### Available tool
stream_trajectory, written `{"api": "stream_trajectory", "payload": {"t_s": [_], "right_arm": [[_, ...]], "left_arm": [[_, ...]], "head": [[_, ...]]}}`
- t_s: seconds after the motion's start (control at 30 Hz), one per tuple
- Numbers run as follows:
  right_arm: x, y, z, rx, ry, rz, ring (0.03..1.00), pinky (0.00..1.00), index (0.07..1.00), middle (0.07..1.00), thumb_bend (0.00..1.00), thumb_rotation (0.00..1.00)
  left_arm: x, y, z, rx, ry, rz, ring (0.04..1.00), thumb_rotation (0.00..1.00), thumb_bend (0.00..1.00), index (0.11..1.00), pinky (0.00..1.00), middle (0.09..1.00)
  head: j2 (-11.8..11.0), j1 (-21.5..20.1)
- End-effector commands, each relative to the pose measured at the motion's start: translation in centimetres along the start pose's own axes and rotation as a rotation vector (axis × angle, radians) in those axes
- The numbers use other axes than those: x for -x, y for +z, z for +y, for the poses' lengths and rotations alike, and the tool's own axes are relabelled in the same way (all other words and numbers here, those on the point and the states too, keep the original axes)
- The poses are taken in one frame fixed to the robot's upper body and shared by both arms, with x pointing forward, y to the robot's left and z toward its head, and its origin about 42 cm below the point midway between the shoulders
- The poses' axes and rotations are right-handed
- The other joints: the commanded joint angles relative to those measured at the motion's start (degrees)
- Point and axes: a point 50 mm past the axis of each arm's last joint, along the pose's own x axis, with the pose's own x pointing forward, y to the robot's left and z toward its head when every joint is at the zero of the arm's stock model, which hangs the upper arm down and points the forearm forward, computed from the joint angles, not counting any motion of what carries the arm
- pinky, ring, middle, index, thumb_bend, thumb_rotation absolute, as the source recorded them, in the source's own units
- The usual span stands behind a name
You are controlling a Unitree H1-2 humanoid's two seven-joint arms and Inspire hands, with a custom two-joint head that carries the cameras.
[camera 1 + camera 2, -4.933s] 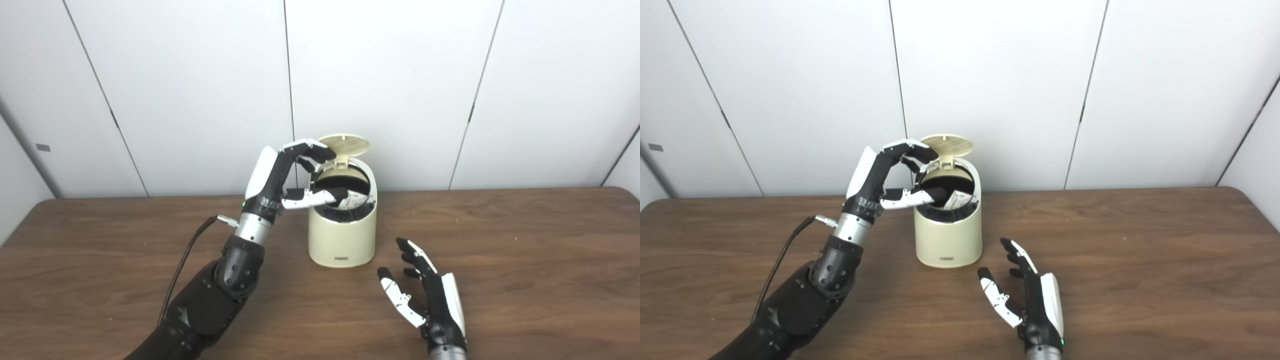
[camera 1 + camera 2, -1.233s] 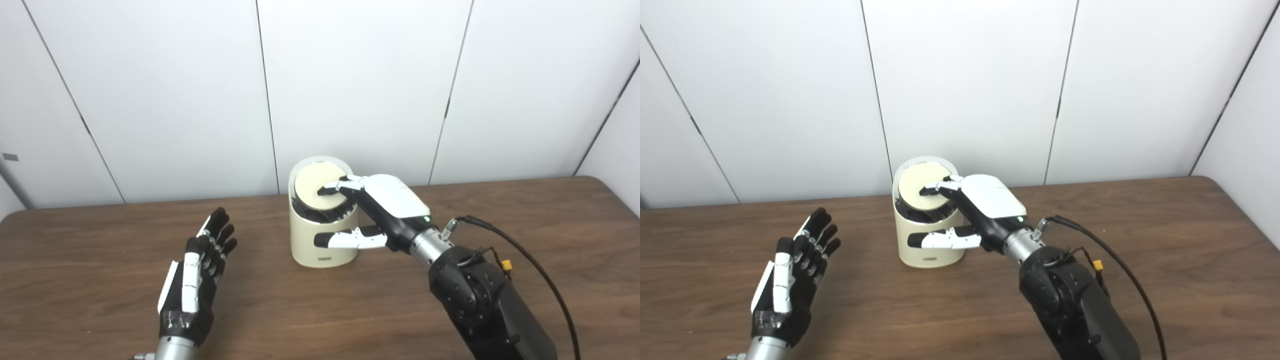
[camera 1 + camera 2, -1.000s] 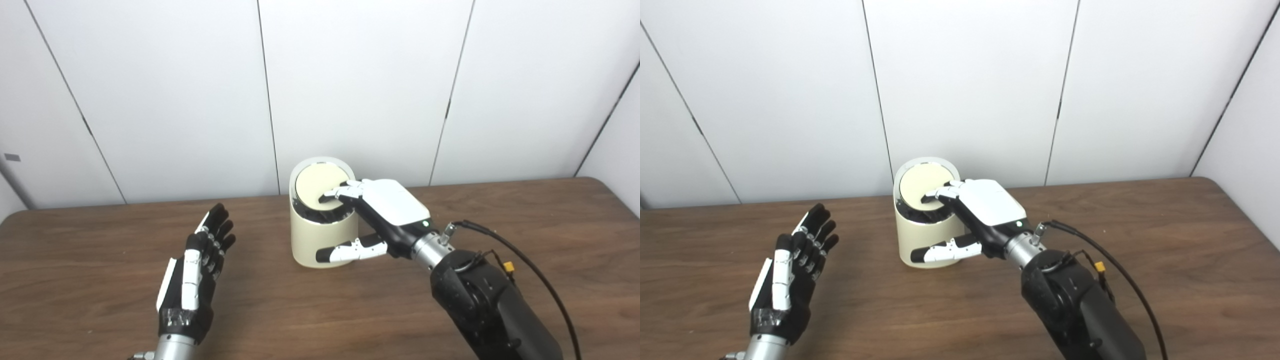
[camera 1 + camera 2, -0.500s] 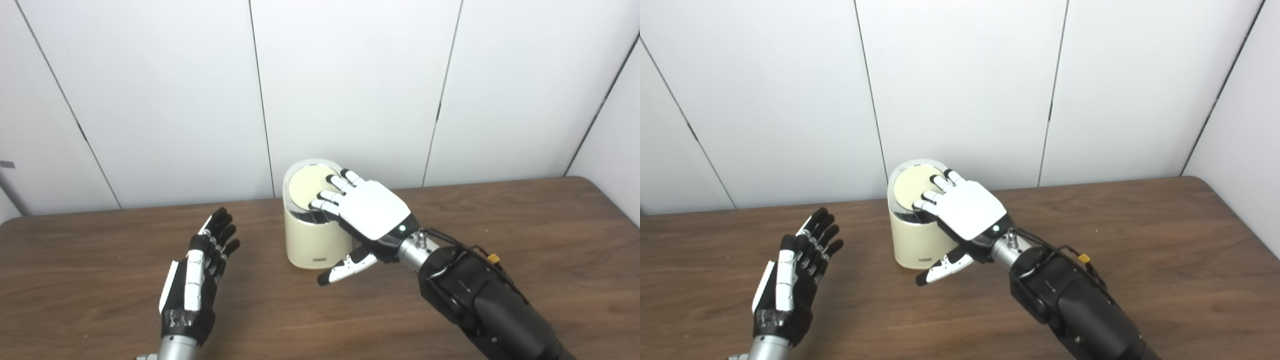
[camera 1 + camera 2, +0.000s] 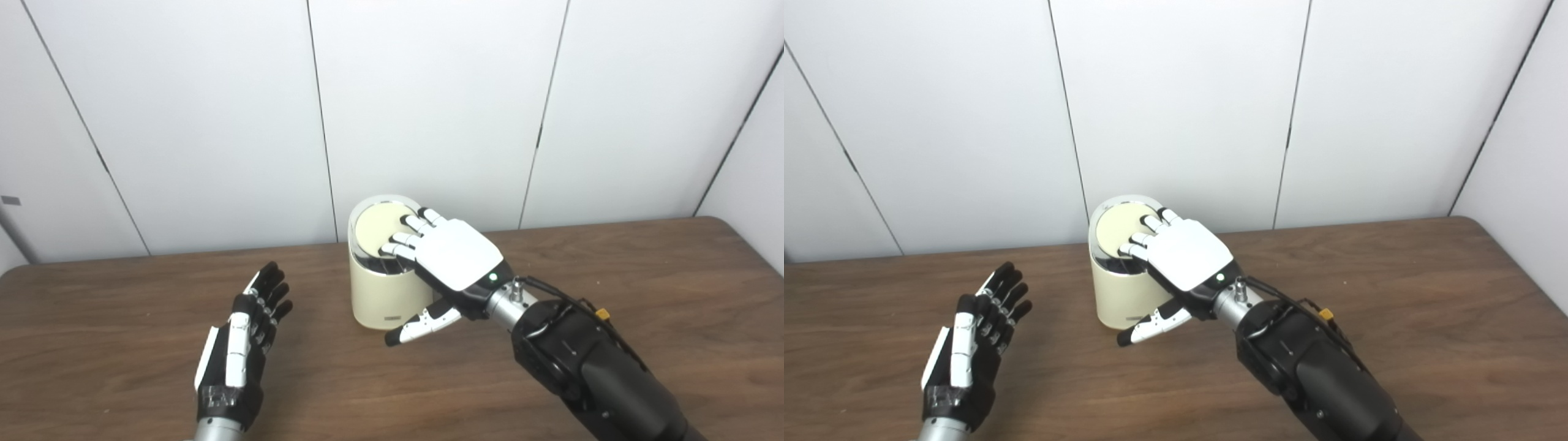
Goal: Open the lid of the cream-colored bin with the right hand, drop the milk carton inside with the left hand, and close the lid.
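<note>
Right hand [image 5: 456, 254] flat, fingers [image 5: 397, 250] spread on round cream lid [image 5: 376, 222] of cream-colored plastic bin [image 5: 383, 294]; press straight down. Left hand [image 5: 236, 361] released, empty.

Cream bin [image 5: 383, 294] with paler cream lid [image 5: 378, 222] and silver rim; brown wood-grain worktop [image 5: 643, 294]; both robot hands, left [image 5: 236, 358] and right [image 5: 456, 257], black and white; white wall panels [image 5: 429, 104].
</note>
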Motion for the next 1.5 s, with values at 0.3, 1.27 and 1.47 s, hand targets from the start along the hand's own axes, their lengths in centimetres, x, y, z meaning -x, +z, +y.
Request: {"api": "stream_trajectory", "payload": {"t_s": [0.3,1.27,1.47], "right_arm": [[2.8,-0.5,-4.6,-0.109,-0.131,0.010,0.889,0.86,0.818,0.845,0.70,0.77],[8.9,0.3,6.8,-1.120,-0.669,0.393,0.978,0.92,0.958,0.979,0.28,1.00],[10.5,2.0,9.1,-1.306,-0.612,0.437,0.945,0.92,0.913,0.940,0.22,0.98]], "left_arm": [[-1.2,1.8,-0.6,-0.027,-0.009,-0.091,0.951,0.90,0.64,0.957,0.95,0.944],[-1.3,1.0,-0.1,-0.044,0.013,-0.123,0.945,0.96,0.54,0.948,0.94,0.945],[-1.1,0.2,0.6,-0.053,0.032,-0.107,0.942,0.90,0.26,0.948,0.92,0.943]], "head": [[-0.9,-0.2],[-3.7,0.2],[-3.0,0.6]]}}
